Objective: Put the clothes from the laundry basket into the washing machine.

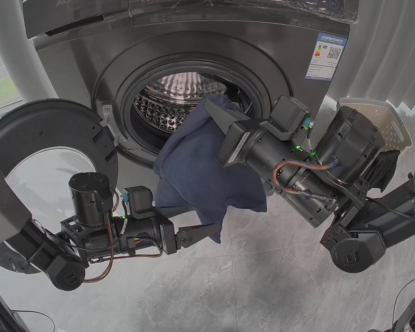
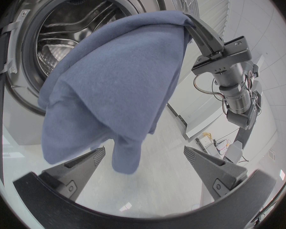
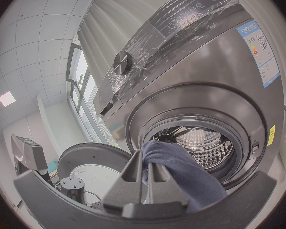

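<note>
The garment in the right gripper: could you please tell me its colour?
Plain dusty blue, with no pattern; the garment shows best in the left wrist view.

Grey marbled floor tiles (image 1: 272,282) meet pale pleated curtains (image 1: 392,38); a ceiling panel (image 3: 7,98) glows.

Garment (image 1: 203,171): plain slate blue; washing machine (image 1: 170,47): dark metallic grey; drum (image 1: 170,109): silver, dotted with perforations; laundry basket (image 1: 393,132): cream, perforated wall; floor (image 1: 263,277): pale grey marbled tiles; label (image 1: 326,56): blue and white.
</note>
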Controlling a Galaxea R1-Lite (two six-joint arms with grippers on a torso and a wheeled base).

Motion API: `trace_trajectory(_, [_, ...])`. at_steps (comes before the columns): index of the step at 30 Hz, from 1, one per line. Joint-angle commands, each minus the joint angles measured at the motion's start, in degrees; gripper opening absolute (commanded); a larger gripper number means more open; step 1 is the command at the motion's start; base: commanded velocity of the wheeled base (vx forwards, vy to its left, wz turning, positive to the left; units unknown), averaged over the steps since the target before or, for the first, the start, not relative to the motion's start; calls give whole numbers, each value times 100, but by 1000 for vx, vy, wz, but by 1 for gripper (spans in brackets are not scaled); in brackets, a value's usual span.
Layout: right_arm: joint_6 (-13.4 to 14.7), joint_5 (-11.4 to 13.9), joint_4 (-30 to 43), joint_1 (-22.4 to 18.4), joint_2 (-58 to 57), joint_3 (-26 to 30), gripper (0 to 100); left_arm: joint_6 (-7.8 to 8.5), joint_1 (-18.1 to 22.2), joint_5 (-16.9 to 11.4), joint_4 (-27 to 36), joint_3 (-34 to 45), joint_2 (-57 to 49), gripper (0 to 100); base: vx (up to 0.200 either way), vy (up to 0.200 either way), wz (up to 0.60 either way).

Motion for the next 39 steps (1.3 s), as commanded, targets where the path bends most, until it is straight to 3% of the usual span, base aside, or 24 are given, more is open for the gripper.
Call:
trace_trajectory(1, [-1,-8,-4,67,-11,-5,0,-41,57,76,-300,-240,447,100,0,0,0])
trace_trajectory(9, [-1,-8,-13,76,-11,12,0,-243,4,102,-819,-398,746,100,0,0,0])
trace_trajectory(15, [-1,-8,-13,67,42,3,0,-296,-154,102,-1021,-398,693,100,0,0,0])
trace_trajectory(21, [-1,-8,-31,58,59,3,0,-533,-330,102,-1215,-372,632,100,0,0,0])
trace_trajectory(26, [-1,-8,-57,41,59,21,0,-542,-426,102,-1346,-319,649,100,0,0,0])
trace_trajectory(27, [-1,-8,-57,41,59,21,0,-542,-426,111,-1346,-328,658,0,0,0,0])
trace_trajectory(39, [-1,-8,-74,41,59,39,0,-533,-426,120,-1443,-301,649,0,0,0,0])
